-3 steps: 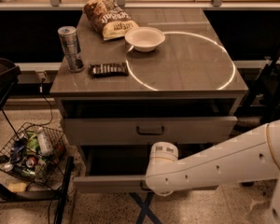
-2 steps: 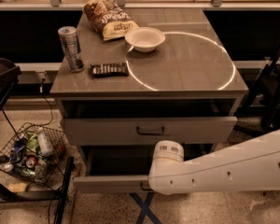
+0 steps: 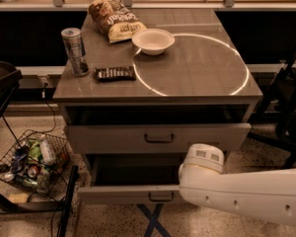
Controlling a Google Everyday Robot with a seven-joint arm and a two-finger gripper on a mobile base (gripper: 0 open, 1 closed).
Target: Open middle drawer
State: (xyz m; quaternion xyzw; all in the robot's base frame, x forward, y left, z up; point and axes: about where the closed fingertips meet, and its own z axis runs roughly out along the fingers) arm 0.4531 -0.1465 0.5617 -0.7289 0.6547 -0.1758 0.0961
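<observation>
The middle drawer (image 3: 123, 194) is the low, wide grey front with a small dark bar handle (image 3: 161, 198). It stands pulled well out from the cabinet, and its dark tray shows behind the front. Above it, the taller-fronted grey drawer (image 3: 113, 138) is out a little. My white arm (image 3: 241, 191) reaches in from the lower right, and its round joint (image 3: 203, 158) sits just above the right end of the middle drawer's front. My gripper is not visible in this view; only arm links show.
On the cabinet top (image 3: 202, 78) are a drink can (image 3: 74, 50), a dark snack bar (image 3: 115, 73), a chip bag (image 3: 114, 19) and a white bowl (image 3: 153, 40). A wire basket of bottles (image 3: 32, 164) sits on the floor at left. A dark chair frame (image 3: 286, 107) stands at right.
My arm's round joint has shifted to the right along the middle drawer's front. The drawers look unmoved.
</observation>
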